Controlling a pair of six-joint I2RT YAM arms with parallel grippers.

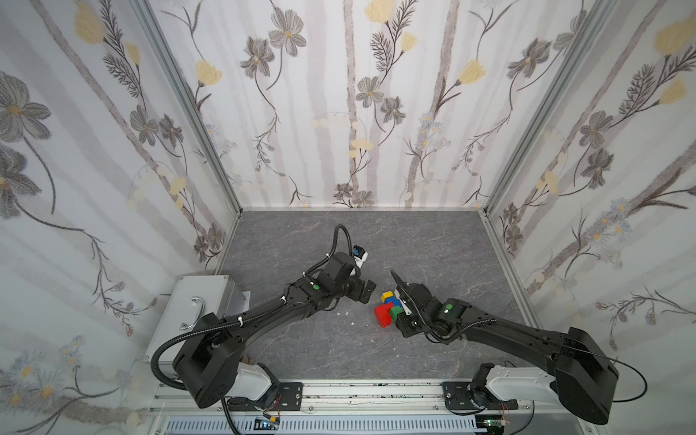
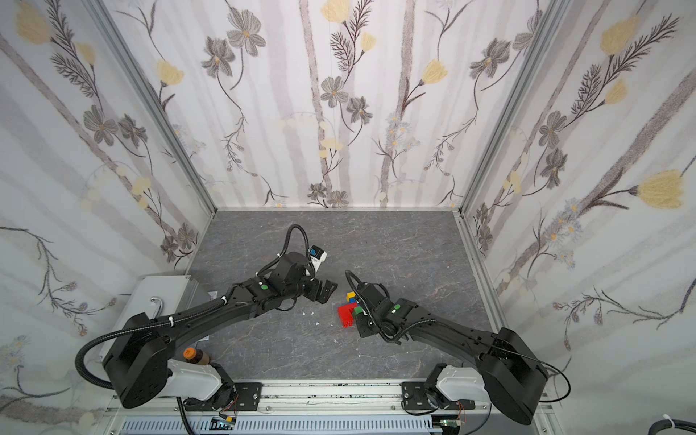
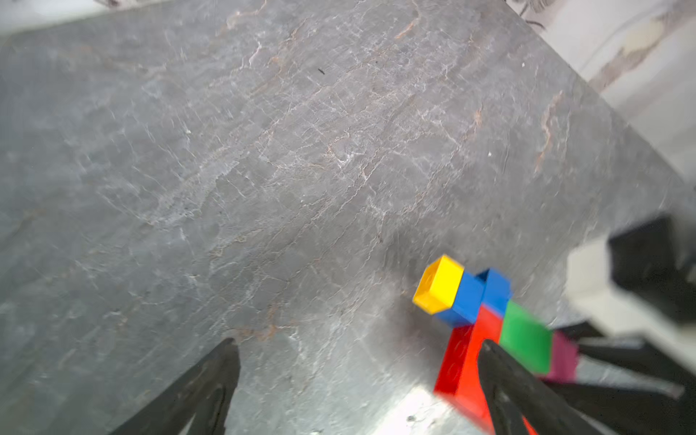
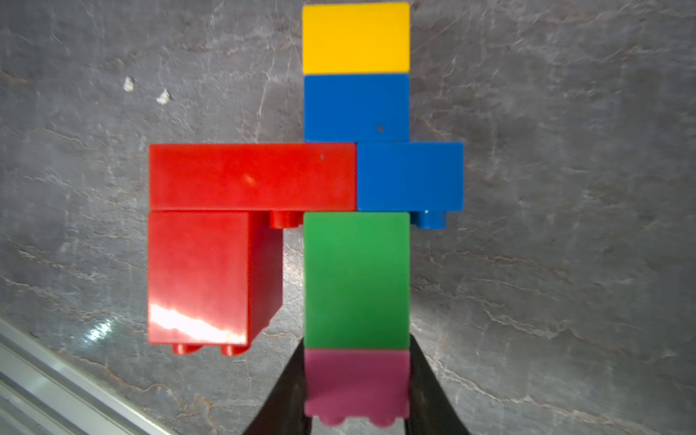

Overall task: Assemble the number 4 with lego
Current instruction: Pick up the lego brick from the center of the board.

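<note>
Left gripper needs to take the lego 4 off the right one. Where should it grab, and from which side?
Probably the yellow brick at the free end, jaws across its two flat smooth sides, coming in from the end opposite the right gripper, which is shut on the pink brick. The red arm sticks out sideways from the middle, so that end is clear.

lego bricks (image 4: 356,278): we list smooth, glossy moulded plastic; the short red brick (image 4: 197,278) shows a bright glare patch.
tabletop (image 4: 565,263): we note a grey, stone-look surface, veined, with a faint sheen.
walls (image 1: 339,113): we record a matt, floral-printed covering.
corner posts (image 1: 191,105): we enter silvery, satin-finish metal.
base rail (image 1: 376,391): we find bare, scuffed metal.
arm shells (image 1: 271,312): we log black plastic, mostly matt.
</note>
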